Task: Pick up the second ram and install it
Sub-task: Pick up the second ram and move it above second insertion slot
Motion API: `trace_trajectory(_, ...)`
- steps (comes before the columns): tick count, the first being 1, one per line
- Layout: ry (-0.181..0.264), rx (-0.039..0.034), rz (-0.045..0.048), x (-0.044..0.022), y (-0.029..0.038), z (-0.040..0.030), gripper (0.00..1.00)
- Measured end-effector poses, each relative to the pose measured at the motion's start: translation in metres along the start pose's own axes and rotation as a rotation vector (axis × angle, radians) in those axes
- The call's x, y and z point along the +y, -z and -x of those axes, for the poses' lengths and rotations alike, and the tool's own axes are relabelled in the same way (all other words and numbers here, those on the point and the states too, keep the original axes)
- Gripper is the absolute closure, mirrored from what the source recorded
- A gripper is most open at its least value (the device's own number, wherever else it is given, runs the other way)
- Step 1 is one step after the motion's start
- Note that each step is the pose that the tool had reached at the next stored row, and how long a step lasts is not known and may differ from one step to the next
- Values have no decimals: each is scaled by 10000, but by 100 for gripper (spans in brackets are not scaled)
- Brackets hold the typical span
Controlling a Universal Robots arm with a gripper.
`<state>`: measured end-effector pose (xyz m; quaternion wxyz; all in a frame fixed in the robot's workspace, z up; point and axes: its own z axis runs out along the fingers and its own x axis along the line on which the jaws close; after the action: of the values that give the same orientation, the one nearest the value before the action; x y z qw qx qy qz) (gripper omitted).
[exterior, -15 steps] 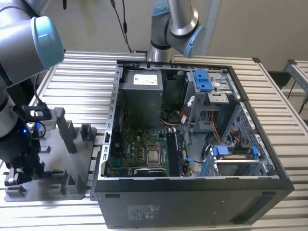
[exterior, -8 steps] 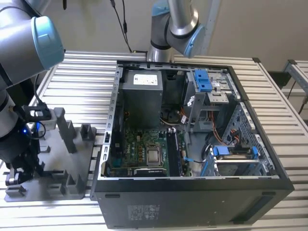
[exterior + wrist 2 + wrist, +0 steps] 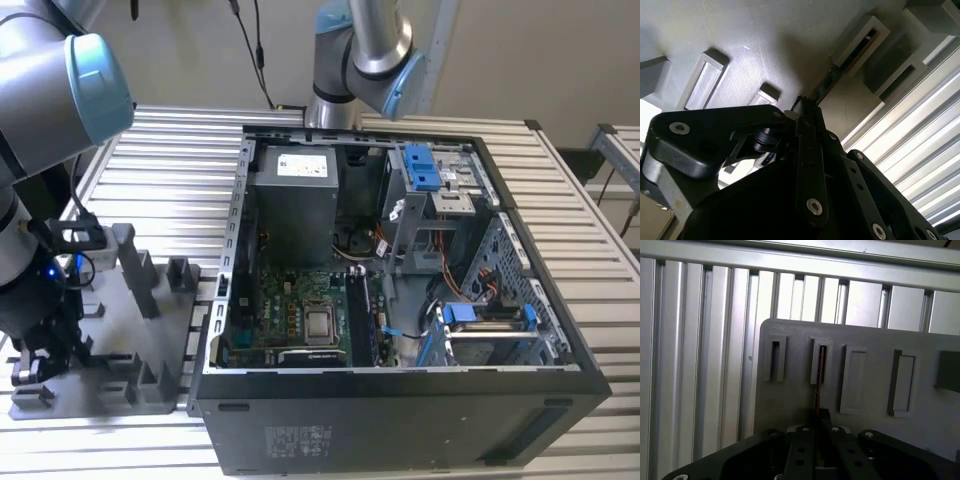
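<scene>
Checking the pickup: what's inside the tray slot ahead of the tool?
The second ram, edge-on, near end pinched by the tool. Its far end is hidden inside the tray.

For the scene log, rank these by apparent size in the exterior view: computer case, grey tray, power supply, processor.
1. Computer case, by far the largest.
2. Grey tray, though the arm hides part of it.
3. Power supply.
4. Processor, the smallest.
</scene>
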<state>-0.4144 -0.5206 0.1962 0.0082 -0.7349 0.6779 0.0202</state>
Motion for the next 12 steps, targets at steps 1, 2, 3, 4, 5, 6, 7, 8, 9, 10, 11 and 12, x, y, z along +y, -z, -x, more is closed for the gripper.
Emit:
trace_trajectory(1,0,0,1,0,0,0,85)
trace_trajectory(2,0,0,1,0,0,0,85)
trace_trajectory(3,-1,0,0,0,0,0,85)
trace_trajectory(4,-1,0,0,0,0,0,85)
trace_trajectory(5,0,-2,-3,0,2,0,85)
trace_trajectory(6,0,-3,-4,0,11,1,85)
trace_trajectory(7,-1,-2,-1,1,38,2,85)
trace_trajectory(8,-1,0,1,1,77,3,85)
trace_trajectory(9,0,-1,-1,2,109,5,85)
trace_trajectory(10,-1,-1,-1,3,141,6,85)
trace_trajectory(11,-2,0,1,4,175,7,85)
trace_trajectory(12,-1,0,0,4,208,9,85)
